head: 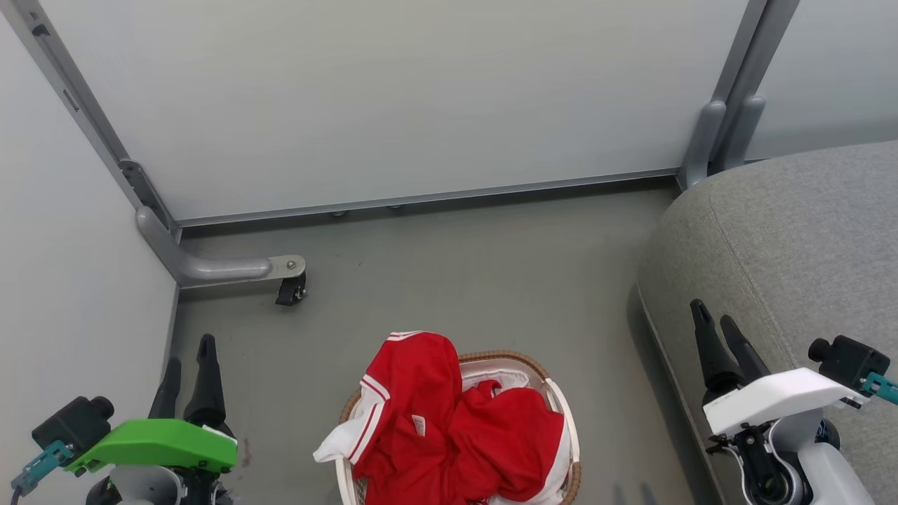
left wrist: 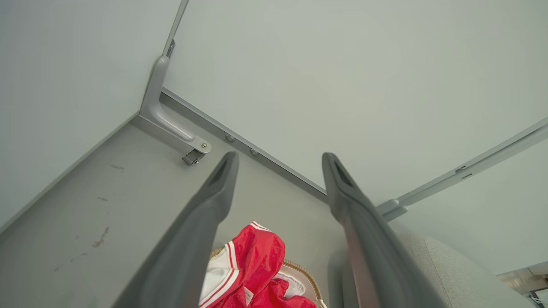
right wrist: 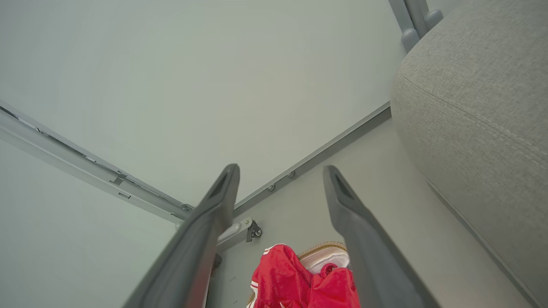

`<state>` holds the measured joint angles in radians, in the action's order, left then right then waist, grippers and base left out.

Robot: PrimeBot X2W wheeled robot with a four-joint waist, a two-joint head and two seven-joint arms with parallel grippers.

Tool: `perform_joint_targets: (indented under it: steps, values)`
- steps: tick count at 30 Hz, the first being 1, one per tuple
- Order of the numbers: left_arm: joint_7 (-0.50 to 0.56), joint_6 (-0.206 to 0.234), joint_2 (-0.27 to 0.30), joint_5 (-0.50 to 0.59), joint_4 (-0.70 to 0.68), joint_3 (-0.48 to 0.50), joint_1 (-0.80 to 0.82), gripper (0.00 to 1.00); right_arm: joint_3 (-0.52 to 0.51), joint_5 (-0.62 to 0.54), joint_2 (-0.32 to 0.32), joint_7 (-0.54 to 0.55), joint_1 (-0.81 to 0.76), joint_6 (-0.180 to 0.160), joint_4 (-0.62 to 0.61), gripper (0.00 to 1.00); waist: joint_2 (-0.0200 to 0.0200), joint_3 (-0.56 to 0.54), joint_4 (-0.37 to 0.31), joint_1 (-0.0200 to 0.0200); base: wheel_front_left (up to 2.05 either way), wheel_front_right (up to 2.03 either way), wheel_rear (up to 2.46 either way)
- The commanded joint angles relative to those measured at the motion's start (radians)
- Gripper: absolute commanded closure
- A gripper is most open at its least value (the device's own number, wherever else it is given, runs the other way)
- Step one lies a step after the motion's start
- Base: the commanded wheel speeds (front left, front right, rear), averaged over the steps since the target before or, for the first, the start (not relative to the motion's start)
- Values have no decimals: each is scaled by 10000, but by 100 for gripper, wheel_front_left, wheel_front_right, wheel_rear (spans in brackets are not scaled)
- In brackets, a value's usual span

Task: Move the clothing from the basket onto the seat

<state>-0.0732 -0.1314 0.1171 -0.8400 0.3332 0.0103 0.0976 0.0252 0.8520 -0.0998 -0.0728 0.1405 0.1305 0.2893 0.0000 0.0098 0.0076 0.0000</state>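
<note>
Clothing [head: 449, 428] heaped in the basket [head: 501, 356], bottom centre.
We see it spilling white-trimmed over the basket's left side; the grey seat [head: 793, 245] sits at the right edge. Our left gripper [head: 189, 351], lower left, and right gripper [head: 711, 311], lower right, are spread apart, holding nothing.

Slightly glossy soft clothing [head: 435, 414] — woven-rimmed plastic basket [head: 515, 359] — matt coarse-weave seat [head: 793, 245]

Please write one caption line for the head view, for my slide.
Red clothing heaped in the basket on the floor, grey seat at right; left claw and right claw open, empty.
</note>
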Motion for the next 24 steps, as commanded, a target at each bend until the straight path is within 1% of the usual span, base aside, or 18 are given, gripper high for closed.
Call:
perform_joint_targets:
  steps: [1, 13, 24]
  values:
    - [-126, 5, 151, 434, -52, -39, 293, 0, 39, -413, -58, -121, 326, 3, -54, 0, 0, -1, 8, 0, 0, 0, 0]
    - [-483, 23, 248, 2187, 145, -139, 334, 0, 271, -2116, -45, -487, 437, 3, 137, 0, 0, 15, 40, 0, 0, 0, 0]
    - [-786, 144, 191, 3439, 90, -132, 20, 0, 297, -3415, -23, -790, 160, 3, 105, 0, 0, -18, 48, 0, 0, 0, 0]
